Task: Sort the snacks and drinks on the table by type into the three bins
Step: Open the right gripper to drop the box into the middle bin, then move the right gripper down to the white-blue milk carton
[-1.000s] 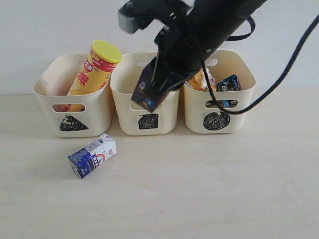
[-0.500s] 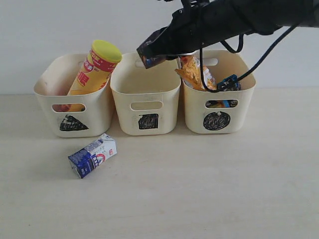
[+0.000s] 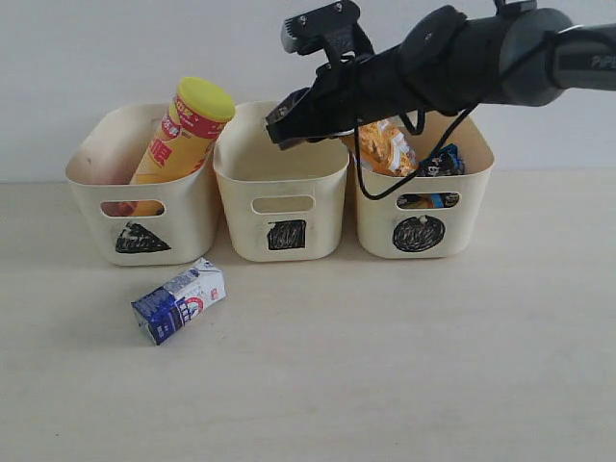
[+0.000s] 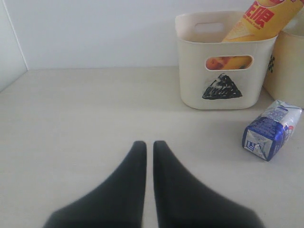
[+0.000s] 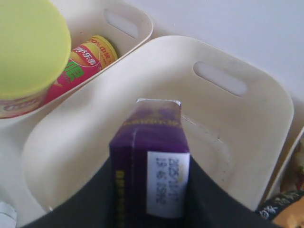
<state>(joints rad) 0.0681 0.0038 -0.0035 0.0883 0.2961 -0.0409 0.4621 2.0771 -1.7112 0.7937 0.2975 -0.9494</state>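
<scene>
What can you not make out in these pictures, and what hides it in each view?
Juice box: barely shows in the exterior view, wrapped by the right gripper.
Bags in the circle bin: partly behind the arm, exterior view.
Lying tube: triangle bin wall hides most of it, exterior view.
Milk box: print too small, every view.

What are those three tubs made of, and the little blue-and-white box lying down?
The bins look like cream plastic: smooth, slightly matte, with moulded rounded rims and handle slots. The blue-and-white milk box is probably coated cardboard: folded seams, creased corners, printed sides.
</scene>
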